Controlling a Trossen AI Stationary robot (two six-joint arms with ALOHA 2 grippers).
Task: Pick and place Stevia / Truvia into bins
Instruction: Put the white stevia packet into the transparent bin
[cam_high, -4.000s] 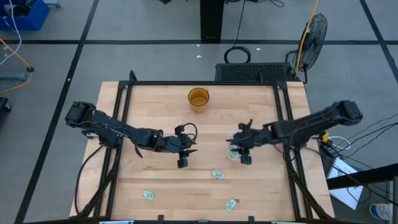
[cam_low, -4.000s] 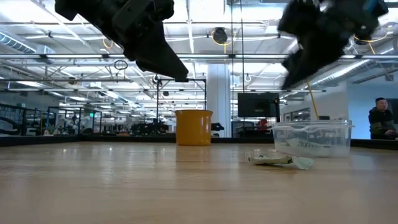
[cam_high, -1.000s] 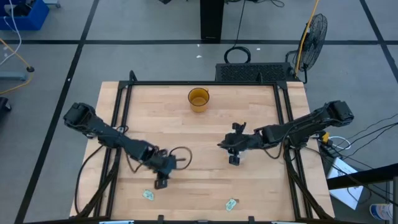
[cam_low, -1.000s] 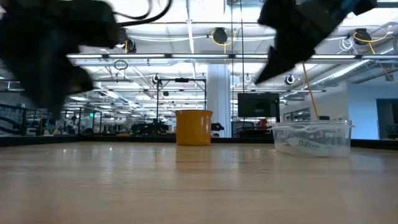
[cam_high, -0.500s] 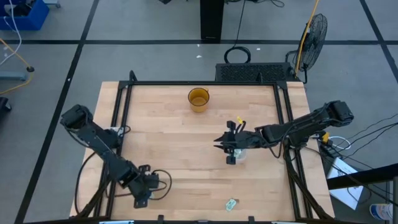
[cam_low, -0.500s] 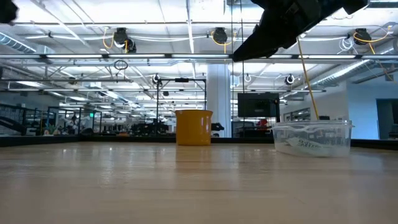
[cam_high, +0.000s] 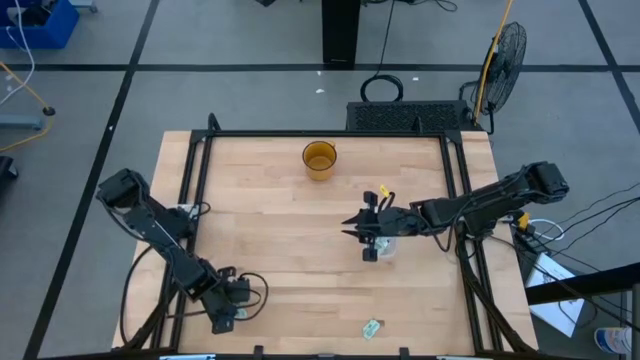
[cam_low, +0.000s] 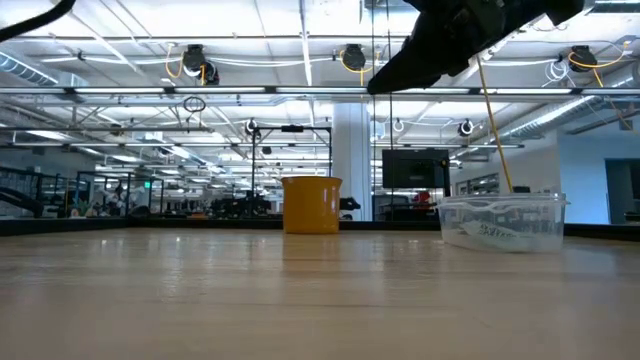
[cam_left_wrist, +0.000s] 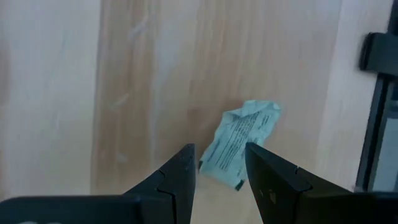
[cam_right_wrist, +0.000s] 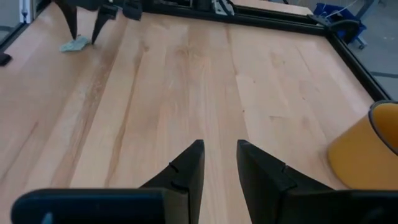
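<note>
A crumpled green and white sachet (cam_left_wrist: 239, 148) lies flat on the wood near the table's near left corner. My left gripper (cam_left_wrist: 217, 160) hangs over it, pointing down and open, one finger on either side of the sachet's near end, touching nothing I can see. In the high view this gripper (cam_high: 225, 315) hides part of the sachet. A second sachet (cam_high: 372, 327) lies near the near edge. My right gripper (cam_high: 365, 235) hovers open and empty at the left edge of the clear bin (cam_low: 500, 222), which holds sachets.
An amber cup (cam_high: 320, 158) stands near the far edge, left of the bin in the low view (cam_low: 312, 205). Black frame rails (cam_high: 190, 200) run along the table's sides. Bare wood (cam_right_wrist: 186, 81) stretches between the two grippers.
My left gripper has swung from near the table's middle toward the near left corner and come down over the sachet there, partly covering it in the high view. My right gripper has drifted a little toward the far left, staying above the bin.
</note>
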